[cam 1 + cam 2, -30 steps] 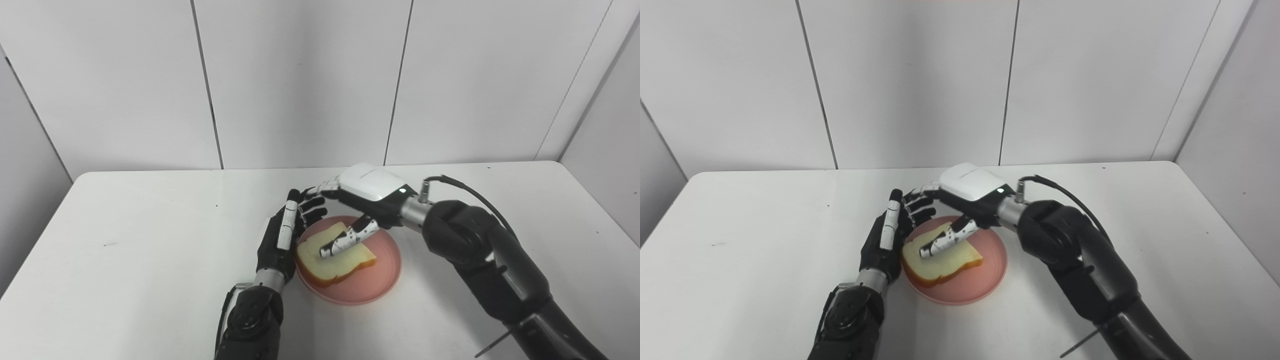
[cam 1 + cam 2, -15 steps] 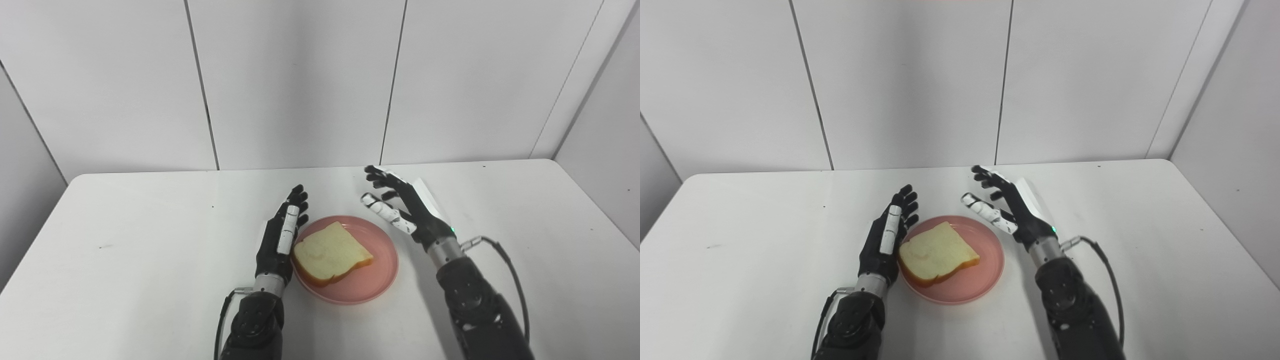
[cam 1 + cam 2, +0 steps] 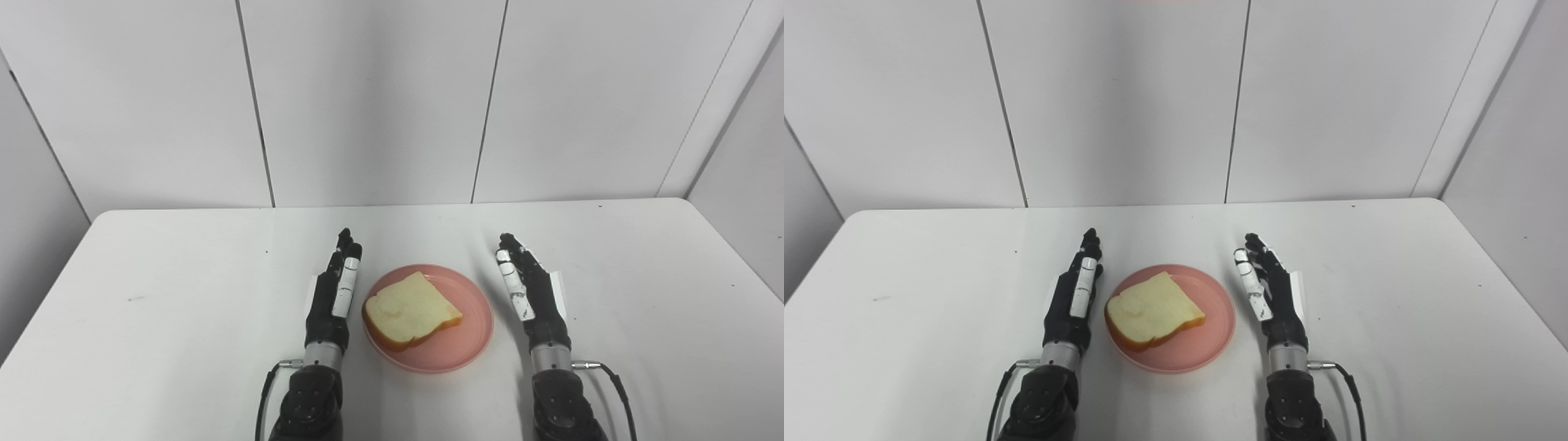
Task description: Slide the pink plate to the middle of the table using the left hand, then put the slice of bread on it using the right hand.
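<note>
The left hand (image 3: 331, 294) and the right hand (image 3: 531, 288) stand edge-on on the white table (image 3: 153, 318), fingers straight and holding nothing. Between them sits the pink plate (image 3: 465, 349), just beside the left hand, and the slice of bread (image 3: 409, 309) lies on it, toward its left side.

A white table (image 3: 184, 318) carries a pink plate (image 3: 471, 343) near its middle.
</note>
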Available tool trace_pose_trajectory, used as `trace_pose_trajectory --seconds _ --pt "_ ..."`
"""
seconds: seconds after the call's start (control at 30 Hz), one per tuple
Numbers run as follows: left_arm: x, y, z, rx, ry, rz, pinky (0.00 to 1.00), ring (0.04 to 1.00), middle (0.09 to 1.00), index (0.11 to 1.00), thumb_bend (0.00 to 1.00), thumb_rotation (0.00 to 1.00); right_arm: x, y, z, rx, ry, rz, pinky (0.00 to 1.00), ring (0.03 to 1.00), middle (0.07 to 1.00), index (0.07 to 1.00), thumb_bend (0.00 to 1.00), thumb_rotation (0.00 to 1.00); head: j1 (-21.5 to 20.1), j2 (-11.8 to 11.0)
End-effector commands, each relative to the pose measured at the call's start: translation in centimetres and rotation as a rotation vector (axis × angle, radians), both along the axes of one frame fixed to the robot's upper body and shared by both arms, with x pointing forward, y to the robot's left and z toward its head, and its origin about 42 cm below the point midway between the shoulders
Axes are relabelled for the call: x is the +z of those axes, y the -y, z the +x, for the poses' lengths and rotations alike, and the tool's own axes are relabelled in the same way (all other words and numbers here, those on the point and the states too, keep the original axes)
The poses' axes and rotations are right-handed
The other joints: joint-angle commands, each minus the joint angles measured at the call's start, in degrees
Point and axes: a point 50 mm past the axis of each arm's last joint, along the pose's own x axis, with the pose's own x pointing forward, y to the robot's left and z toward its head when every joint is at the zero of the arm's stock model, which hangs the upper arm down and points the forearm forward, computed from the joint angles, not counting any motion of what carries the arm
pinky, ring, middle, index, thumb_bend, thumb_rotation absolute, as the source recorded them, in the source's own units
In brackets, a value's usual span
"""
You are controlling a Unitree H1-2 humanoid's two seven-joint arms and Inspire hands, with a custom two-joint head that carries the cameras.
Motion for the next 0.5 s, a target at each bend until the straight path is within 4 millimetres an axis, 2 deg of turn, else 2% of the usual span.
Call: trace_pose_trajectory --seconds 0.0,0.17,0.27,0.47 --pt "-2.7 -1.0 -1.2 0.034 -0.121 0.027 1.00 1.000 1.000 0.945 0.85 0.92 -0.2 -0.5 -0.5 -0.008 0.064 0.029 0.80 0.854 0.862 0.836 0.61 1.00 0.0 0.0" --pt "-2.5 -1.1 -1.2 0.030 -0.119 0.029 1.00 1.000 1.000 0.943 0.85 0.91 -1.2 -0.9 -1.1 0.013 0.045 0.100 0.85 0.902 0.898 0.884 0.67 1.00 -0.1 0.2" --pt "-2.4 -1.1 -1.2 0.031 -0.117 0.031 1.00 1.000 1.000 0.943 0.83 0.90 -1.6 -0.9 -1.1 0.030 -0.004 0.196 0.89 0.908 0.925 0.916 0.77 1.00 0.1 0.2" --pt "-2.2 -1.0 -1.2 0.041 -0.116 0.032 1.00 1.000 1.000 0.949 0.82 0.91 -1.9 -0.9 -0.9 0.034 -0.063 0.257 0.89 0.909 0.924 0.916 0.76 1.00 0.1 0.3"
